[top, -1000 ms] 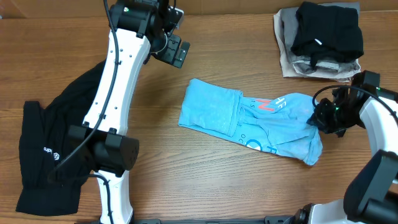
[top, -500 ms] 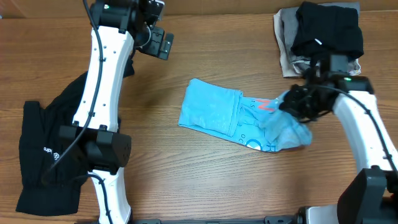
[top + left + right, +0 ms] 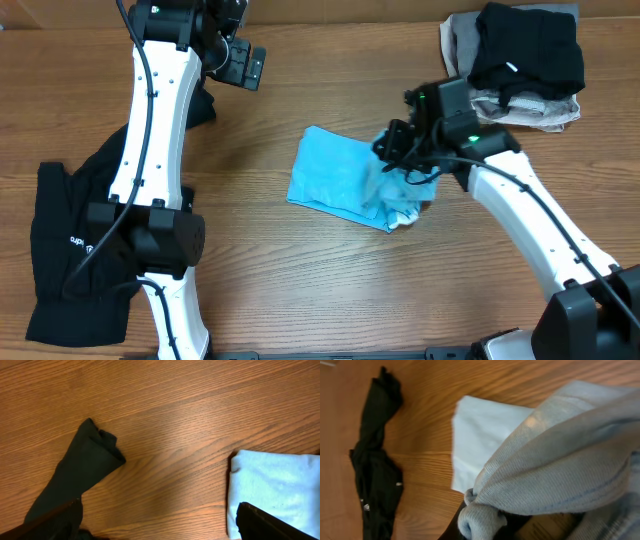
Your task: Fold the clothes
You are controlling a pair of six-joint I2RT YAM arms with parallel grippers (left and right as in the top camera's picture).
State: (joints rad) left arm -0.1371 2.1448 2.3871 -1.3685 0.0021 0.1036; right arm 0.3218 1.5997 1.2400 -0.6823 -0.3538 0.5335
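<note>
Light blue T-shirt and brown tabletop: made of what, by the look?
The light blue T-shirt looks like soft matte knit, probably cotton jersey: fine knit ribs show in the right wrist view and it bunches limply. The brown tabletop looks like wood or wood-look laminate, smooth with slight sheen: long grain lines, a pale glare patch. Which one, I cannot tell.

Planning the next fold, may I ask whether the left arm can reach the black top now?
Probably yes: the left gripper hangs open and empty near a sleeve of the black top, with nothing lying over it.
</note>
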